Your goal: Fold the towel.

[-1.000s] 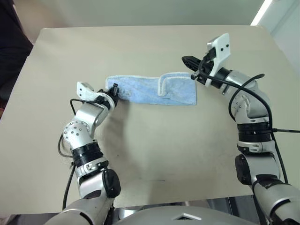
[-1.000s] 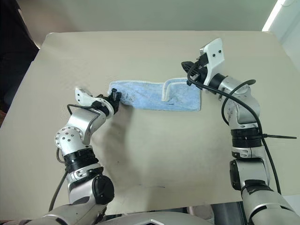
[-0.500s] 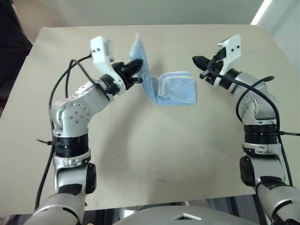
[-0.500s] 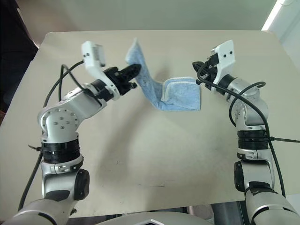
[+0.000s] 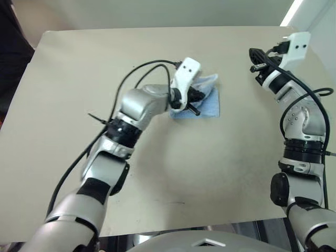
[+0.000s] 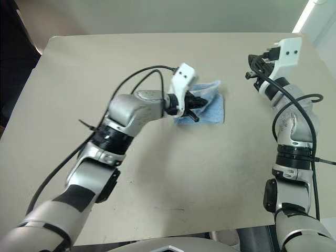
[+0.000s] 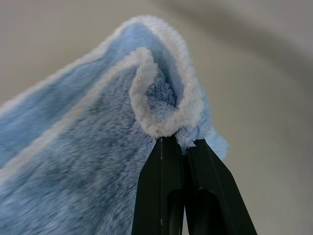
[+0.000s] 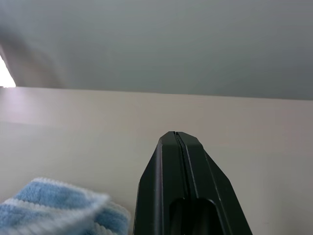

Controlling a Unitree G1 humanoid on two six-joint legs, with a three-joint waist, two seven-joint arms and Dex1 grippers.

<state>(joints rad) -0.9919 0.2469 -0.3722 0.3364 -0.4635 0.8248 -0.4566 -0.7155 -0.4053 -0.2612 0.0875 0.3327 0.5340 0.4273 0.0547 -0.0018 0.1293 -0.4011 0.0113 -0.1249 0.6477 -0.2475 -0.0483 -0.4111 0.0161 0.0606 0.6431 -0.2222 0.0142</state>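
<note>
The towel (image 5: pixel 209 104) is a light-blue terry cloth with whitish edging, lying bunched and doubled over right of the table's middle. My left gripper (image 5: pixel 196 100) hovers over its left side, shut on a pinched bit of the towel's edge (image 7: pixel 161 125). My right gripper (image 5: pixel 254 53) is shut on nothing. It is held in the air to the right of the towel and apart from it, pointing across the table. A corner of the towel (image 8: pixel 54 205) shows to the left of it in the right wrist view.
The beige table (image 5: pixel 157 157) has bare surface all round the towel. Its far edge runs below a pale wall. A person's dark clothing (image 5: pixel 9 47) stands at the table's far left corner.
My left gripper lifted the towel's left end and carried it right, over onto the right end. The right gripper drew off to the right, away from the towel.
</note>
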